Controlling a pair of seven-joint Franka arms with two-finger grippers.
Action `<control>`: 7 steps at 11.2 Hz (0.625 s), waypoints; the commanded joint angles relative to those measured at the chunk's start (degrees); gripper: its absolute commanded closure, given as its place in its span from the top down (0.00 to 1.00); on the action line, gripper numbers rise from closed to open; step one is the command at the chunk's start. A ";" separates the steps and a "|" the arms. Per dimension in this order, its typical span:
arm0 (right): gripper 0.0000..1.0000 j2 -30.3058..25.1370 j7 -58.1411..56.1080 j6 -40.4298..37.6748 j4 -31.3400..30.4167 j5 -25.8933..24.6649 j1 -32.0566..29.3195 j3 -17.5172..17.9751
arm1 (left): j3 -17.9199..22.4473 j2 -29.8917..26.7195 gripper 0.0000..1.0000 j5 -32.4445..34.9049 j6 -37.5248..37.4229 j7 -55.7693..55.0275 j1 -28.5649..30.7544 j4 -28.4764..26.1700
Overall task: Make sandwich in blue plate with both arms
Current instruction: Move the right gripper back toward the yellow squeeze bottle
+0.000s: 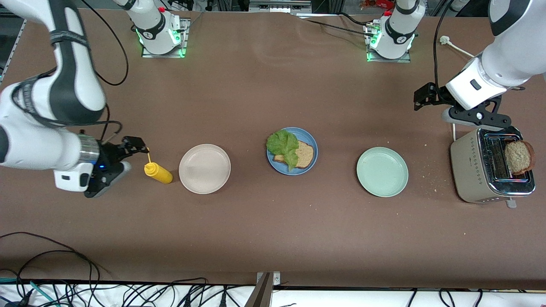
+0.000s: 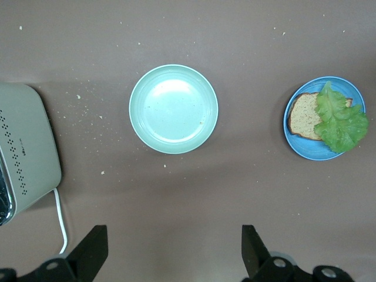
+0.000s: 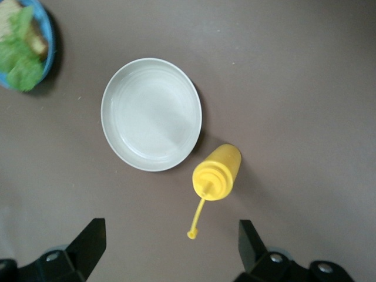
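Top slice pending: blue plate (image 1: 312,164) holding one bread slice (image 1: 304,154) under lettuce (image 1: 284,145).
Both jaws open, empty; recommend left gripper (image 1: 426,97) pinching toaster slice (image 1: 518,156) by crust, lifting straight.

surface (image 1: 273,230): plain matte brown, scattered with pale crumbs
blue plate (image 1: 310,140): medium blue, no pattern
lettuce leaf (image 1: 283,146): bright green, ruffled, paler along the veins
bread slice on the blue plate (image 1: 305,154): speckled tan crumb, darker brown crust
beige-white plate (image 1: 204,169): off-white, plain
mint-green plate (image 1: 382,172): pale mint green, plain
mustard bottle (image 1: 158,172): yellow all over, cap and tether too
toaster (image 1: 473,170): beige-grey body with rows of small dark dots, shiny metal top, dark slots
bread slice in the toaster (image 1: 518,157): grey-tan speckled face, dark brown crust
left gripper (image 1: 420,99): black
right gripper (image 1: 135,146): black
arms (image 1: 55,85): white with dark grey bands
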 commanded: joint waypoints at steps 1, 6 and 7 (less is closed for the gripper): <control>1.00 0.01 -20.85 -0.34 -3.25 6.94 -6.81 1.42 | 0.21 -0.27 1.00 0.25 -0.88 -0.75 -0.16 0.40; 1.00 7.13 -49.25 -1.22 -3.16 19.95 -12.54 1.15 | 0.12 -0.27 1.00 0.25 -0.88 -0.75 -0.24 0.40; 1.00 8.62 -54.34 -1.31 -3.25 22.23 -13.42 0.89 | 0.12 -0.27 1.00 0.25 -0.88 -0.75 -0.16 0.40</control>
